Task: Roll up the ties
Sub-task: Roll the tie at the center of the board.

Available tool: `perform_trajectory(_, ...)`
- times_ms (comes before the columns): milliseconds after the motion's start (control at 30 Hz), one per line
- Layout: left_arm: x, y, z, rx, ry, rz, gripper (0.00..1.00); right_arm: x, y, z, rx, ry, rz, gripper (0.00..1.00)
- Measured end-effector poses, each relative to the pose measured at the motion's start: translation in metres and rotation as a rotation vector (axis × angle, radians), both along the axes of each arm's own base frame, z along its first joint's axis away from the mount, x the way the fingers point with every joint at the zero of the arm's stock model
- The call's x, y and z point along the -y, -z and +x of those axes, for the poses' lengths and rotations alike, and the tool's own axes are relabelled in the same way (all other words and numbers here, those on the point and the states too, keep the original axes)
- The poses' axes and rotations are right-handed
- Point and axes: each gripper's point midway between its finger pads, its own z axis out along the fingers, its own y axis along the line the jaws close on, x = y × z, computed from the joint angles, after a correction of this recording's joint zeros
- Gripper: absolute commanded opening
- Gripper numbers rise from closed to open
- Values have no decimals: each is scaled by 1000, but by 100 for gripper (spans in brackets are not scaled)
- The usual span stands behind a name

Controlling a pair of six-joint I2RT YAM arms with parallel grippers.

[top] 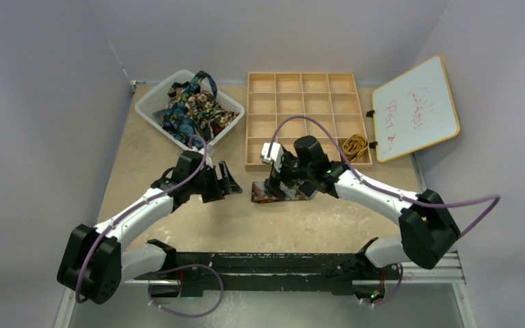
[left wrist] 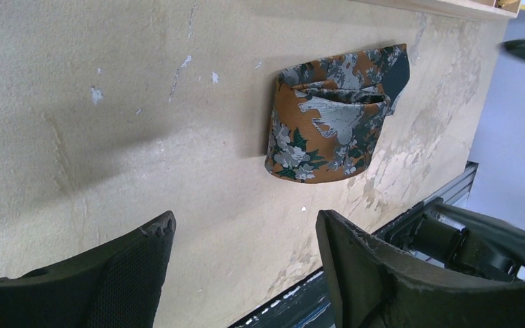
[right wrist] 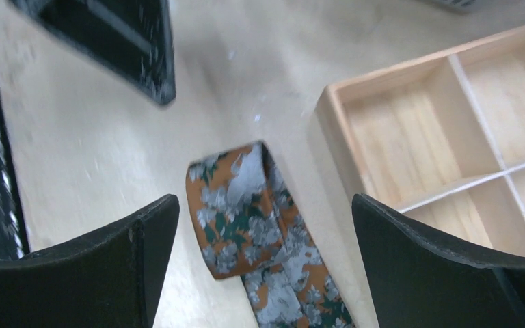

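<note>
Left jaws wide apart, holding nothing, over counter (left wrist: 109, 137). Right jaws wide apart too, holding nothing, right above orange flower tie (right wrist: 246, 225). Tie lies on counter, one end folded over in loose roll, near front edge of wooden tray (right wrist: 335, 137). Yellow cord (top: 354, 145) in tray's lower right box. More ties (top: 191, 109) piled in white basket (top: 149, 102), upper left of top picture.

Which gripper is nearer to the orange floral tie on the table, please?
Right. The right gripper hovers open over the tie; the left gripper sits apart, to its left.
</note>
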Motion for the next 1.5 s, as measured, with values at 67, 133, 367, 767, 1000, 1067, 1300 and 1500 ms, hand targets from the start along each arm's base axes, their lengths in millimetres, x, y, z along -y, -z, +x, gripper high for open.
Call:
perform_trajectory(67,-2,1,-2,-1,-3,2,74,1,20,-7,8,-56,-84,99)
perform_trajectory(133,-4,2,-5,0,-2,6,74,4,37,-15,3,-107,-154,99)
perform_trajectory(367,-8,2,-10,9,-5,11,74,-10,55,-23,22,-232,-244,99)
perform_trajectory(767,-15,5,-13,10,-19,25,74,-15,98,-23,-17,-286,-371,98)
perform_trajectory(1000,-16,5,-12,11,-23,25,74,-13,116,-22,-32,-300,-407,85)
perform_trajectory(1067,-16,5,-11,11,-26,25,74,-16,115,-20,-18,-298,-396,80)
perform_trajectory(1300,-18,5,-10,15,-28,28,74,-20,121,-17,-7,-313,-390,64)
perform_trajectory(1500,-18,5,-10,14,-29,28,74,-28,122,-25,-37,-347,-362,49)
